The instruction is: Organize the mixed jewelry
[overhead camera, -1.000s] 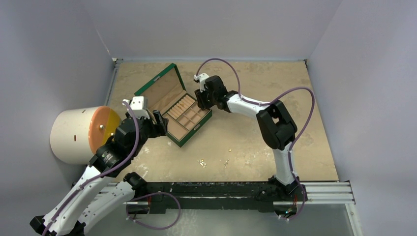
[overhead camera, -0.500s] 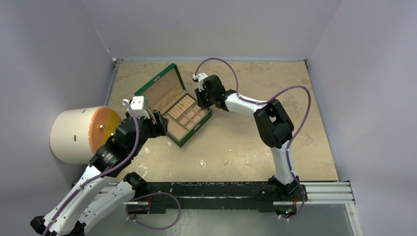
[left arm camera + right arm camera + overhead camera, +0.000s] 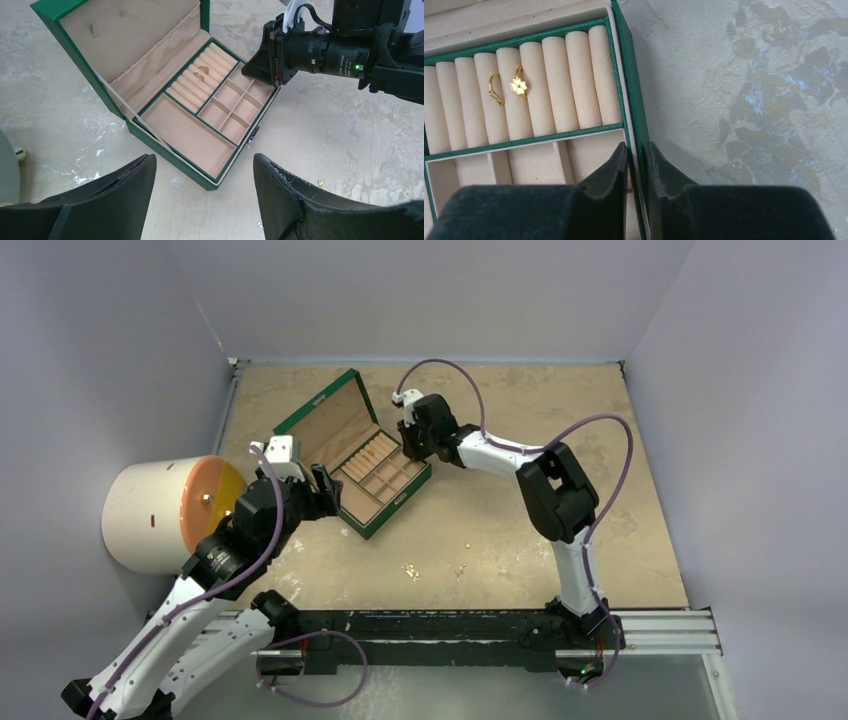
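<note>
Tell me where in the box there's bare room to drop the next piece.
Bare: the large compartment beside the ring rolls, and the visible small cells. Crowded: the ring rolls hold two gold rings, and the right gripper clamps the jewelry box wall nearby.

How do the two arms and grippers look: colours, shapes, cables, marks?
The left arm and right arm have white links, black joints and a thin purple cable each. The left gripper and right gripper have two black wedge-shaped fingers. A white block sits on each wrist. The right wrist's black camera lens shows white lettering and a green light.
</note>
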Controlling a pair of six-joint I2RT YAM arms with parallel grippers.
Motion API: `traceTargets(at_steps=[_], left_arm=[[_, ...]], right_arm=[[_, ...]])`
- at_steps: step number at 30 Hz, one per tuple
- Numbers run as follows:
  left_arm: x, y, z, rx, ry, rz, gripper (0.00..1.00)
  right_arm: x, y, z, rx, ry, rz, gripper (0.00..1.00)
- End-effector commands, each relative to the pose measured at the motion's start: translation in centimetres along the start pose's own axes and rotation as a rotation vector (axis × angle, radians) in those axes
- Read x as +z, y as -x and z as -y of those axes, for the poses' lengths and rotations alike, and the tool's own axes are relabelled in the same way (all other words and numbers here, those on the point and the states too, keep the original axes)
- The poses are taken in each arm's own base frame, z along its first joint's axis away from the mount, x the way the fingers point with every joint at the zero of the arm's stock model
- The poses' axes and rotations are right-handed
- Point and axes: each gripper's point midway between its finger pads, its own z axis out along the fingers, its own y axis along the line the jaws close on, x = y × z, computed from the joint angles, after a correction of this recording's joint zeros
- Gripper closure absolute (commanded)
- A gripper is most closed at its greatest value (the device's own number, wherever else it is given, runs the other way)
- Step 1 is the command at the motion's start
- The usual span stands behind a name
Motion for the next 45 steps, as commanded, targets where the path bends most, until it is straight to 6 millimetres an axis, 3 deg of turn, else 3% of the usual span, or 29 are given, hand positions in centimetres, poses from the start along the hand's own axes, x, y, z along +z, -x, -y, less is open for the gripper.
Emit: traceTargets(at_steps=[1,10,16,24,34,35,37,39,41,45], left_arm=[[0.2,1.1,0.3,-0.001,-0.011,0.041,0.30],[0.3,1.1,0.3,-0.003,-0.009,0.038,0.30],[0.8,0.6,0.2,0.007,0.005,0.015,0.30],[1.2,0.2,0.2,0.010,0.018,0.001,0.30],[1.5,1.3,1.7,-0.030,-0.026,0.012,0.30],[1.7,1.4,2.0,-0.037,-0.038,0.011,0.30],[2.0,1.5,2.6,-0.047,-0.057,0.007,0.30],[2.3,1.6,3.1,-0.052,-0.069,-0.004,0.30],[2.3,2.1,3.7,-0.059,-0.088,-0.002,0.30],[2.2,3.5,4.6,-0.065,-0.120,0.028,0.30]], right_arm=[[-2.2,2.2,2.5,0.076,-0.125,0.076,1.00],[-6.8,1.0,7.8,0.256,-0.280,0.141,1.00],[-10.5,-1.6,10.5,0.371,-0.422,0.175,1.00],[-13.8,-5.5,12.4,0.445,-0.546,0.176,1.00],[-14.1,-6.0,12.0,0.368,-0.477,0.163,1.00],[-14.1,-5.8,11.7,0.365,-0.458,0.167,0.93],[-14.6,-5.1,11.2,0.373,-0.432,0.197,0.71],[-15.2,-4.3,10.8,0.374,-0.408,0.218,0.57],[-15.8,-3.7,10.1,0.371,-0.372,0.217,0.52],[-17.9,-2.8,9.2,0.381,-0.345,0.238,0.50]])
